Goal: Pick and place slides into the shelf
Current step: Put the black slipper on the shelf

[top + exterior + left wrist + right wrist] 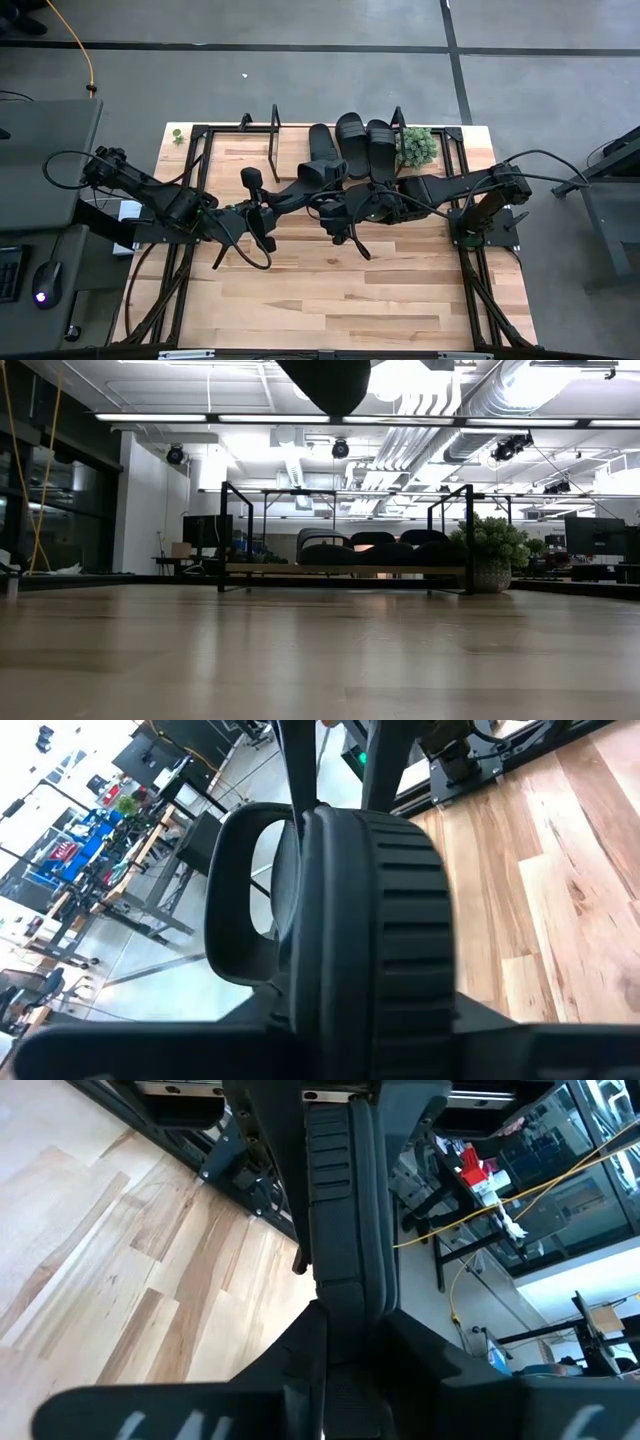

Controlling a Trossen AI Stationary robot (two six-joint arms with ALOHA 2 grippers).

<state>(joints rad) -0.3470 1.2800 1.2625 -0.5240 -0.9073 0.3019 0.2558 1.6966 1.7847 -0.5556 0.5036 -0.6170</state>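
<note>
- Shelf (pixel 232 150), far edge of table (pixel 300 300): three slides (pixel 352 145) already parked at its right end.
- Fourth slide (pixel 375 920), in mid-air at centre: both grippers meet on it, a likely handover.
- Left gripper (pixel 262 212): clamped on the slide.
- Right gripper (pixel 335 208): grip or release, cannot tell.

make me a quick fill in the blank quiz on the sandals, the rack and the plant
1. The number of black sandals resting on the rack is ____.
2. The potted plant stands at the rack's ____ end in the overhead view.
3. The sandal in the air hangs between the left gripper and the ____ gripper.
4. The table top is made of ____.

Missing words: three; right; right; wood
</note>
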